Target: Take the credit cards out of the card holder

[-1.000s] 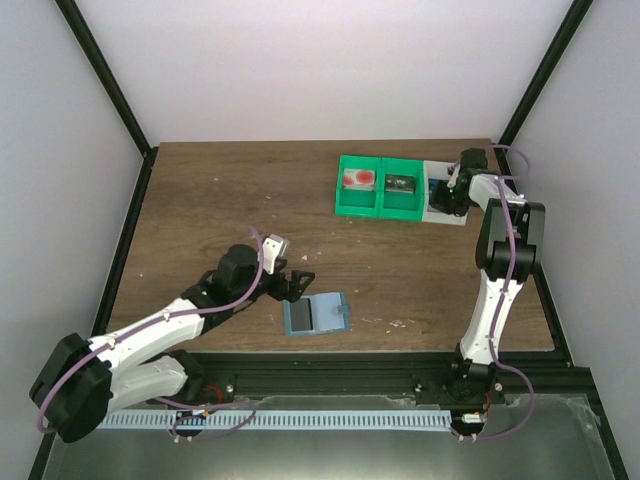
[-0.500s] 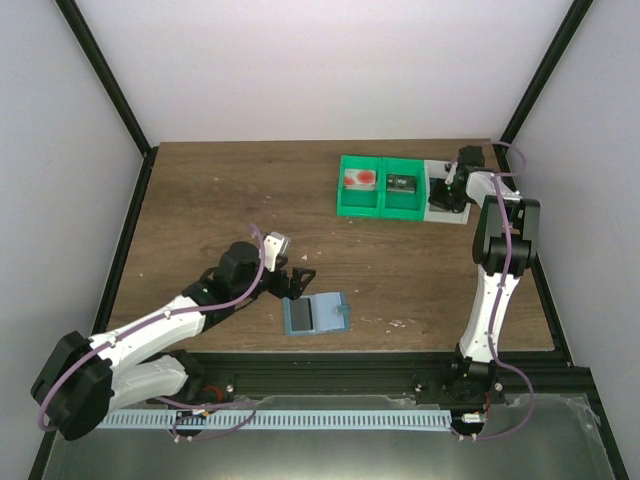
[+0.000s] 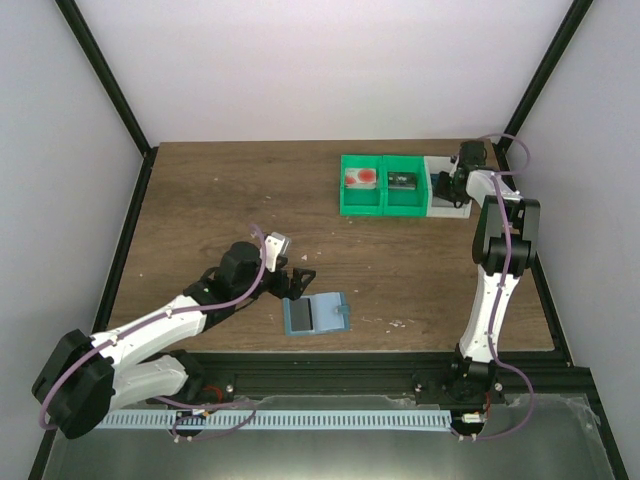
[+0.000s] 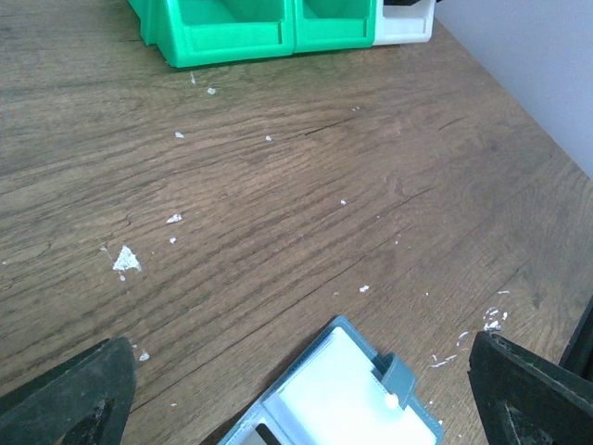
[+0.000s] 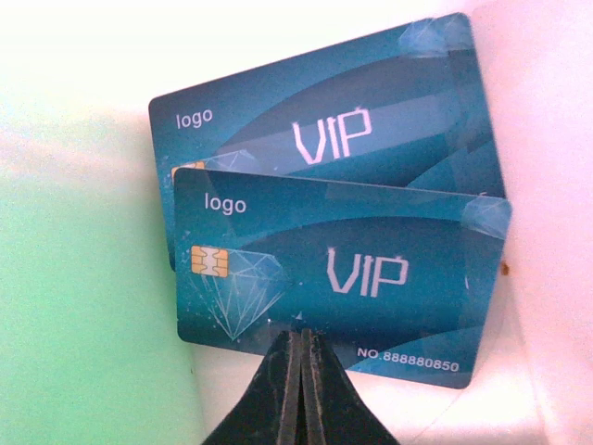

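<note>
The right end effector (image 5: 298, 371) is fully closed, its fingers pressed together at the near edge of the upper of two overlapping teal credit cards (image 5: 343, 269). Whether it pinches that card cannot be determined. Both cards are within the white bin (image 3: 452, 211) at the far right corner of the bench (image 3: 220, 200), which touches the green bins (image 3: 381, 190). The left end effector (image 3: 298, 284) is spread wide, just beside the far left corner of the open light-blue card holder (image 3: 316, 314), which lies flat near the bench's near edge.

I note teal credit cards (image 5: 338, 269) with white VIP lettering (gold chip, pale diamond motif); card holder (image 3: 316, 314) light blue; bins (image 3: 360, 208) green, one o'clock.
</note>
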Controlling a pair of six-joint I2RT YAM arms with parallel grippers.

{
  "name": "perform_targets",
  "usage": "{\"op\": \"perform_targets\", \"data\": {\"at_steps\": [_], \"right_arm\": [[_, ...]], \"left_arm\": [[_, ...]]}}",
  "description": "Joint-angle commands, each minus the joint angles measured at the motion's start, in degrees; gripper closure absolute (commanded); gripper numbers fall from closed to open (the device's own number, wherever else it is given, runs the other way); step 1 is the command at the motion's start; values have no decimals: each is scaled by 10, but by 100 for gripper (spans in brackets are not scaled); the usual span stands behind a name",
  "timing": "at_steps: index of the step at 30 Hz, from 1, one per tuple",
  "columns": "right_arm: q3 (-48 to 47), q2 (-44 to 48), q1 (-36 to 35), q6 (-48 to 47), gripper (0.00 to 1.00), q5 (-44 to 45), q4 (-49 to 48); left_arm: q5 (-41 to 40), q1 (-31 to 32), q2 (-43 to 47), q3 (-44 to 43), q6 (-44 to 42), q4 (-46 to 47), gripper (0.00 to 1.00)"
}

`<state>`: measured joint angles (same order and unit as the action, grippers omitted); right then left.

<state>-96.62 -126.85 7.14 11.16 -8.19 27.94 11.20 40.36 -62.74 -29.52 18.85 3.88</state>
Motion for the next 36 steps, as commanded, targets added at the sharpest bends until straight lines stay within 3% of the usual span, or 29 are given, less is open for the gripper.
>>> {"op": "perform_targets", "data": {"at_steps": [1,6,9,13,17,28,32,36], "right_arm": [[-9,-2,1,-7,99,23,-43],[2,20,-1,-1,97,11,-57],[11,48,-3,14,94,14,-43],[41,110,-10,37,91,-2,-14],[105,195,-27,60,85,-40,-14],[332,425,-152,135,80,-106,-58],[412,480,-228,176,79,-122,-84],[467,502,-325,230,78,-127,-113]], "left_arm": [[-5,-4,-3,-12,-9,-1,0],[-41,-4,-6,-17,31,-16,0],[-78,-9,-31,-49,81,-75,0],[-46,-12,-86,-95,68,-132,0],[26,-17,-114,-86,84,-121,4],[171,-56,-130,-4,148,-22,13],[208,-64,-118,36,179,29,13],[204,-64,-105,60,189,32,20]]}}
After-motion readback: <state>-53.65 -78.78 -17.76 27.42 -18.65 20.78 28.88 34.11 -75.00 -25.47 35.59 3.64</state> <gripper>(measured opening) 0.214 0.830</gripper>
